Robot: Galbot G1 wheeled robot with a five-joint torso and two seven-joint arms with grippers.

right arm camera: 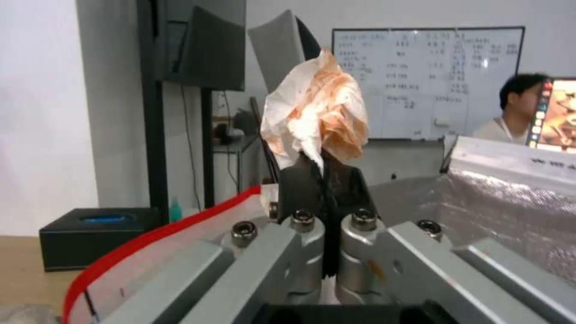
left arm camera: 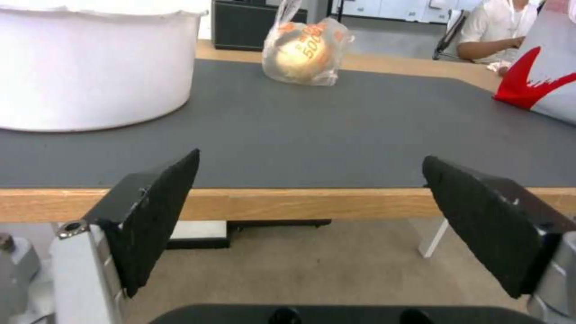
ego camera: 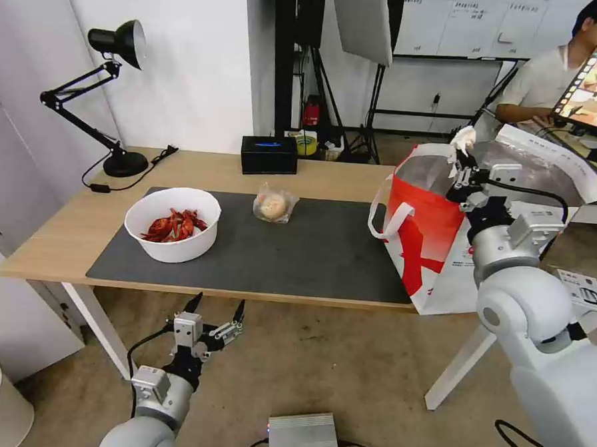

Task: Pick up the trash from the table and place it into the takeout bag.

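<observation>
Left gripper (ego camera: pixel 215 307): below the table's (ego camera: pixel 57 237) near edge, fingers spread wide, empty. White bowl of crayfish shells (ego camera: pixel 172 223): on the dark mat (ego camera: pixel 297 257), left part. Bagged bun (ego camera: pixel 274 205): mat's far edge, centre. Takeout bag (ego camera: pixel 422 216): standing open at the right end. Right gripper (ego camera: pixel 463 167): above the bag's mouth, clamped on a stained crumpled tissue (right arm camera: pixel 318 112). Black box (ego camera: pixel 269 154): far edge.

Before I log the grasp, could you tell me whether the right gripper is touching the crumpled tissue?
Touching: in the right wrist view the right gripper has its fingers pinched shut on the crumpled tissue.
</observation>
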